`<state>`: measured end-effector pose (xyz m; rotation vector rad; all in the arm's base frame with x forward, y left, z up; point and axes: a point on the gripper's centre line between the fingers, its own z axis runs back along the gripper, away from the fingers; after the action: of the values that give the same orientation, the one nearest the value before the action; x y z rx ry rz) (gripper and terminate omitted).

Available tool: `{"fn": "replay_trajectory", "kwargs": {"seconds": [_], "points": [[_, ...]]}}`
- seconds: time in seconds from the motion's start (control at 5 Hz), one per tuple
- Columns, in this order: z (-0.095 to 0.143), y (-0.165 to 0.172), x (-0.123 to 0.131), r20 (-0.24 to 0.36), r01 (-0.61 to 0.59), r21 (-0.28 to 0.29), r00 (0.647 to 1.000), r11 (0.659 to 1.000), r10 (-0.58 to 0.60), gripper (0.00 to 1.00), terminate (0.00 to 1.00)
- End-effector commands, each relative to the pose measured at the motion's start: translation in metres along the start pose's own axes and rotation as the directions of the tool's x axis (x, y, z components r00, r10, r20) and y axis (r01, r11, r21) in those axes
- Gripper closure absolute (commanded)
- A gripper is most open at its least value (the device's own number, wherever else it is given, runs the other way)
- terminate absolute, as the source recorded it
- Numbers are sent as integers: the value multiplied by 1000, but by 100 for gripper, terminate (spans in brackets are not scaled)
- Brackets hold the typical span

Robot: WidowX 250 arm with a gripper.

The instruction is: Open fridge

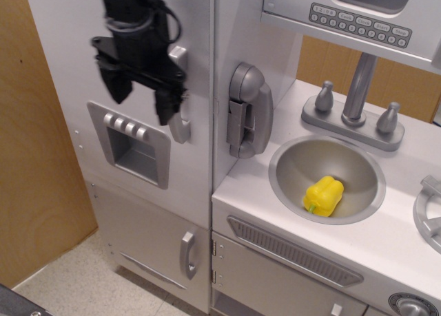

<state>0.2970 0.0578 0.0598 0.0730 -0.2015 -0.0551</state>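
The silver-white toy fridge [76,47] stands at the left with its big door shut. The door's long curved grey handle [180,127] is partly hidden behind my black gripper [141,96]. The grey dispenser recess [134,151] with buttons sits below and left of the gripper. The gripper is open, its two fingers pointing down, the right finger [167,104] just in front of the handle, the left finger [116,85] over the bare door. I cannot tell whether it touches the handle.
A smaller lower door with a short grey handle [187,255] is below. A grey toy phone [247,109] hangs right of the fridge. A sink [289,164] holds a yellow pepper [324,195]; a faucet [355,89] and microwave panel [358,23] are beyond. A wooden wall [34,178] is at left.
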Motion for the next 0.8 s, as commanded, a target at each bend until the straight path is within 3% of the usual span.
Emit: {"fn": "replay_trajectory", "kwargs": {"seconds": [0.0,0.2,0.4,0.6], "points": [[5,6,37,92,-32,6,995,999,32,0,0],[3,7,43,148,-13,0,989,1000,13,0,0],[3,6,43,184,-10,-23,983,1000,14,100,0],[8,6,41,173,-7,-60,985,998,17,100,0]]}}
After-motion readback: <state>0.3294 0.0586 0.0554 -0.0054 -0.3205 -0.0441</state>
